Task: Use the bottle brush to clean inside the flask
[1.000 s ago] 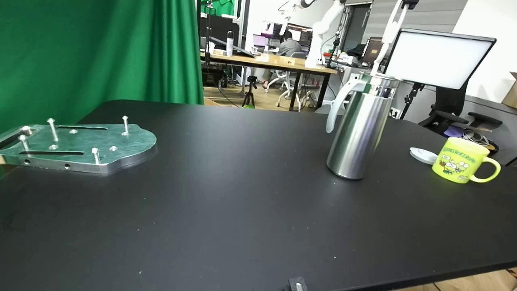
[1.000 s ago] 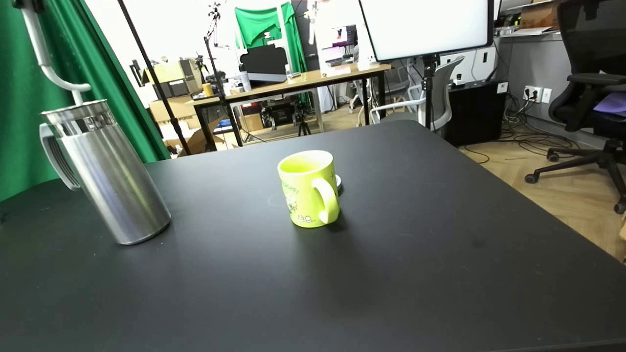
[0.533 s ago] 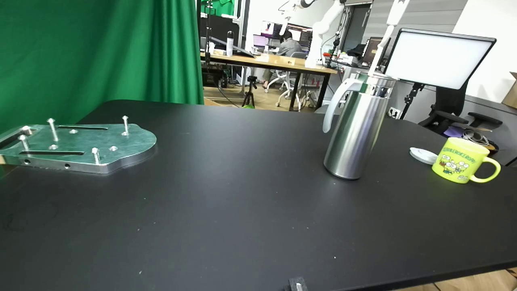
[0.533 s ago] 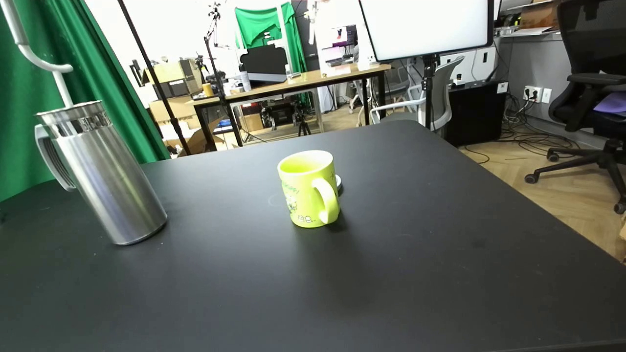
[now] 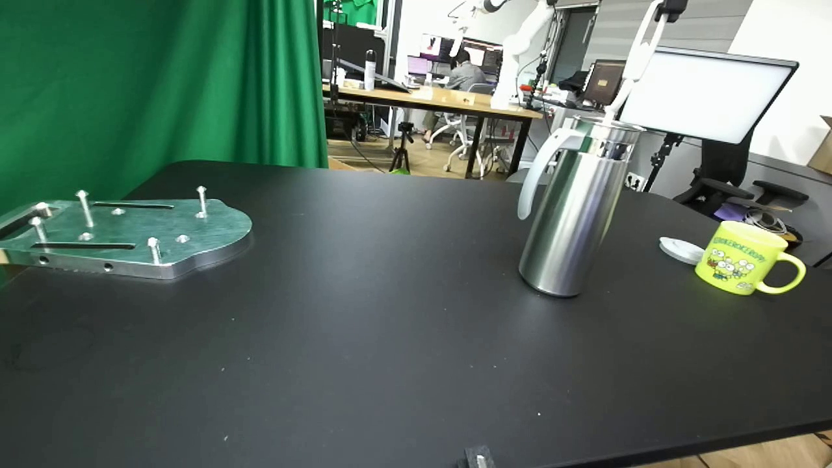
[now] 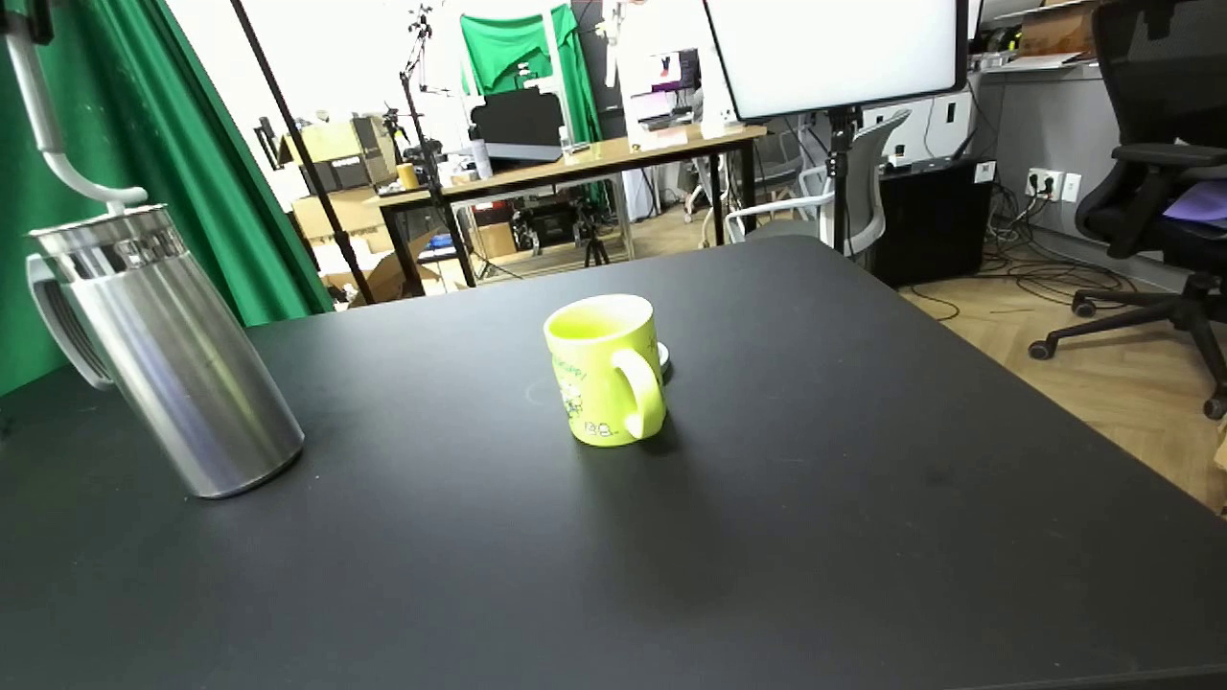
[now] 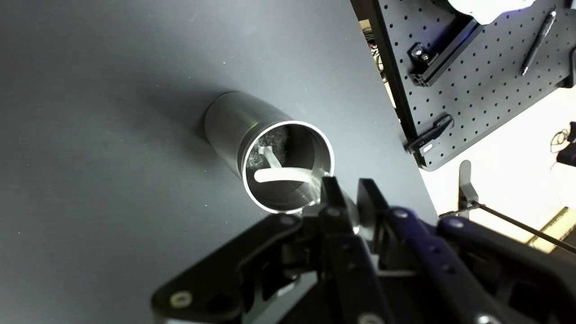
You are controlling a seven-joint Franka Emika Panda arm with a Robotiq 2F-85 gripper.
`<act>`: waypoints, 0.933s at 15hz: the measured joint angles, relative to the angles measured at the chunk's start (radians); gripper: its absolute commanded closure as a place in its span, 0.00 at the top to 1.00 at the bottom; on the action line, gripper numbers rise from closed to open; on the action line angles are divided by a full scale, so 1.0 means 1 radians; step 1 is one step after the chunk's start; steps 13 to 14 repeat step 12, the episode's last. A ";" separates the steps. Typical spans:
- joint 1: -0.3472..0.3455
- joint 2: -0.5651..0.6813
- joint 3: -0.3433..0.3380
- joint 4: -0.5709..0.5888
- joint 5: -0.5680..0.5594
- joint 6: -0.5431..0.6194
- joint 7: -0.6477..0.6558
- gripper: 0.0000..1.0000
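Across a black tabletop (image 5: 364,364), in an exterior view, a metal plate (image 5: 143,224) lies at nine o'clock from the steel flask (image 5: 572,221); the bottle brush (image 5: 639,62), head inside it, slopes up toward one, the gripper (image 7: 351,191) pinching its handle, fingers nearly together; white disc (image 5: 680,250) and yellow-green mug (image 5: 741,260) sit near three.

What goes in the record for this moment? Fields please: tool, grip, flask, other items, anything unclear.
Tool: bottle brush, lower end inside the flask, pale bent handle rising from its mouth
Grip: gripper closed on the brush handle
Flask: brushed steel, side handle, standing on the black table
Other items: yellow-green mug, upright; round white piece beside it; metal plate with bolts standing up
Unclear: whether the brush head presses the inner wall; how clean the inside is
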 measured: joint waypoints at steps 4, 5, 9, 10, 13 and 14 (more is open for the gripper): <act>0.000 0.011 0.000 -0.010 0.000 0.000 0.001 0.59; 0.000 0.010 0.000 -0.010 0.000 -0.001 0.001 0.67; 0.002 -0.019 0.002 -0.002 0.000 -0.015 0.001 0.93; 0.002 -0.034 0.003 0.001 0.000 -0.021 0.002 0.99; 0.004 -0.065 0.003 0.004 0.000 -0.040 0.005 0.88; 0.004 -0.065 0.003 0.004 0.000 -0.040 0.005 0.88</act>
